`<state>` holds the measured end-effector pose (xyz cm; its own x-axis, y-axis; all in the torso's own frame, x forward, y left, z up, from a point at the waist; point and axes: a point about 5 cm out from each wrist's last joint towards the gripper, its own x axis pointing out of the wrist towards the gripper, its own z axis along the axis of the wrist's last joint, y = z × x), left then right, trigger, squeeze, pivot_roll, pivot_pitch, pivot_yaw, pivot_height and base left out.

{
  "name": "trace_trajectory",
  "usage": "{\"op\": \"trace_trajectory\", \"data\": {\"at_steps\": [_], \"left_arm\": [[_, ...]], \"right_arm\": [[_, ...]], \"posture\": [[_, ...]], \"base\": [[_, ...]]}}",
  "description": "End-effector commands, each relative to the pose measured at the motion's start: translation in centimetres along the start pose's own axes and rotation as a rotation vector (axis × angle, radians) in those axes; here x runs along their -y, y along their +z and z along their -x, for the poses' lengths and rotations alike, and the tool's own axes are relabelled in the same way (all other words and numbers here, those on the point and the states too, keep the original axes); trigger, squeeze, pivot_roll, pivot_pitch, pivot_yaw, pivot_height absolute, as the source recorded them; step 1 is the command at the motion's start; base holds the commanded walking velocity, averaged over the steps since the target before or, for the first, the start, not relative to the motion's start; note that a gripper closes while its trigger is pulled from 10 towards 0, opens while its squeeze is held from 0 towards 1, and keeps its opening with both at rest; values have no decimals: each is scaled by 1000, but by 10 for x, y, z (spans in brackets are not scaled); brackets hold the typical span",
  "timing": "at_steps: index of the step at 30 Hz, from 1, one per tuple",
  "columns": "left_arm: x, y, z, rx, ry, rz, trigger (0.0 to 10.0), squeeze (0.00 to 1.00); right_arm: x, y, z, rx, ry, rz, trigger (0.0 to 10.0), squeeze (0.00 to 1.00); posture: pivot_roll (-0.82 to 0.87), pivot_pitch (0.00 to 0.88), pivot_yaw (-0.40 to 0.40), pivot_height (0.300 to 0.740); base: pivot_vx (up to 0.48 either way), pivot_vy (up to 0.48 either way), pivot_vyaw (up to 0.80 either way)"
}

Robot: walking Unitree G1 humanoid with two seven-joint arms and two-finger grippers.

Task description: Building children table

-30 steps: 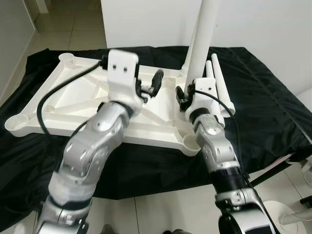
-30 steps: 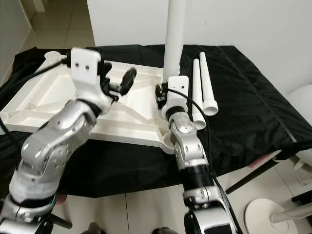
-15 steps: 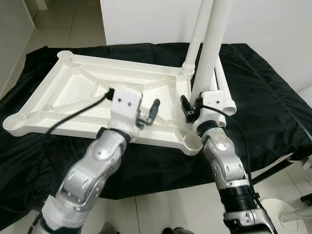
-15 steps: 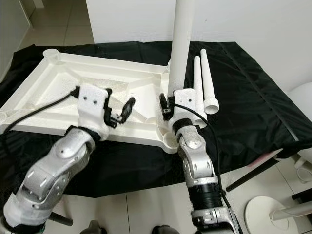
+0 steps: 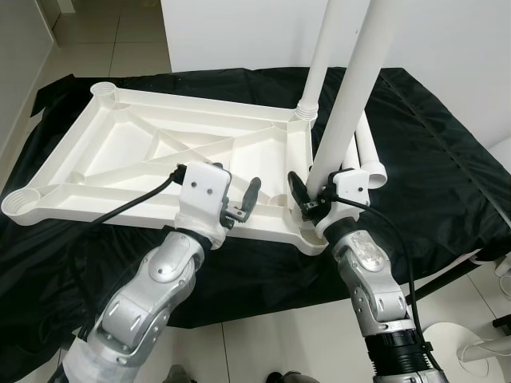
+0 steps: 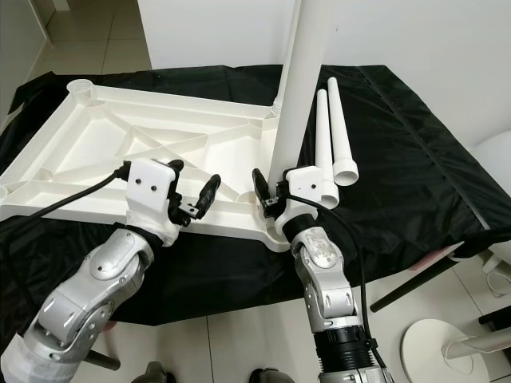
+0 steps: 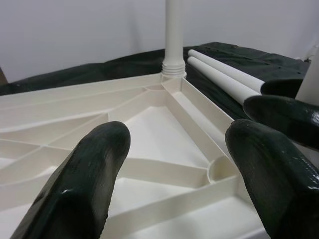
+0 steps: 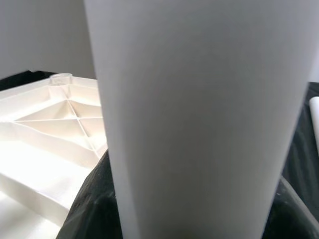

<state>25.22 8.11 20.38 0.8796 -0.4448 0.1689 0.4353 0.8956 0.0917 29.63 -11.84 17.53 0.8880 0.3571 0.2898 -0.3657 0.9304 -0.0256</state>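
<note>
The white tabletop [image 5: 120, 152] lies upside down on a black cloth. One white leg [image 5: 319, 56] stands in its far right corner socket. My right gripper [image 5: 313, 193] is shut on a second white leg [image 5: 351, 104], which it holds nearly upright and leaning right over the near right corner. My wrist hides the leg's lower end. In the right wrist view this leg [image 8: 199, 124] is very close. My left gripper [image 5: 239, 203] is open over the tabletop's near rim, just left of the right gripper, with nothing between its fingers [image 7: 84, 179].
Two loose white legs [image 5: 371, 159] lie side by side on the black cloth [image 5: 447, 175], right of the tabletop. A white wall stands behind. Tiled floor and a white round stand base [image 5: 471, 343] are at the lower right, past the cloth's edge.
My left gripper has come down over the tabletop's near rim. The right gripper has carried the leg toward the near right corner, and the leg now leans right.
</note>
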Motion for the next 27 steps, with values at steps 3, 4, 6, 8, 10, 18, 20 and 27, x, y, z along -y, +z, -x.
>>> {"op": "trace_trajectory", "data": {"at_steps": [3, 4, 6, 8, 10, 18, 20, 27], "left_arm": [[15, -5, 5, -8, -262, -2, 10000, 0], [15, -5, 5, -8, -262, -2, 10000, 0], [15, -6, 6, -12, -273, -6, 10000, 0], [15, -8, 8, -16, -287, -18, 10000, 0], [14, -12, 11, -31, -316, -35, 10000, 0], [16, -15, 15, -60, -361, -17, 10000, 0], [18, -17, 16, -81, -367, -5, 10000, 0], [20, -24, 18, -152, -383, 25, 10000, 0]], "right_arm": [[5, -7, 7, -10, -3, -7, 10000, 0], [5, -7, 7, -10, -3, -7, 10000, 0], [6, -10, 10, -20, -4, -15, 10000, 0], [8, -13, 14, -30, -4, -17, 10000, 0], [12, -19, 21, -50, 3, -19, 10000, 0], [16, -26, 27, -70, 21, -13, 10000, 0], [16, -29, 29, -80, 31, -5, 10000, 0], [15, -37, 35, -108, 75, 9, 10000, 0]], "posture": [[28, 123, -25, 740], [28, 123, -25, 740], [31, 126, -23, 740], [34, 127, -24, 740], [32, 131, -17, 740], [29, 132, -11, 740], [28, 133, -10, 740], [28, 130, -10, 740]], "base": [[0, 0, 0], [0, 0, 0], [0, 0, 0], [0, 0, 0], [0, 0, 0], [0, 0, 0], [0, 0, 0], [0, 0, 0]]}}
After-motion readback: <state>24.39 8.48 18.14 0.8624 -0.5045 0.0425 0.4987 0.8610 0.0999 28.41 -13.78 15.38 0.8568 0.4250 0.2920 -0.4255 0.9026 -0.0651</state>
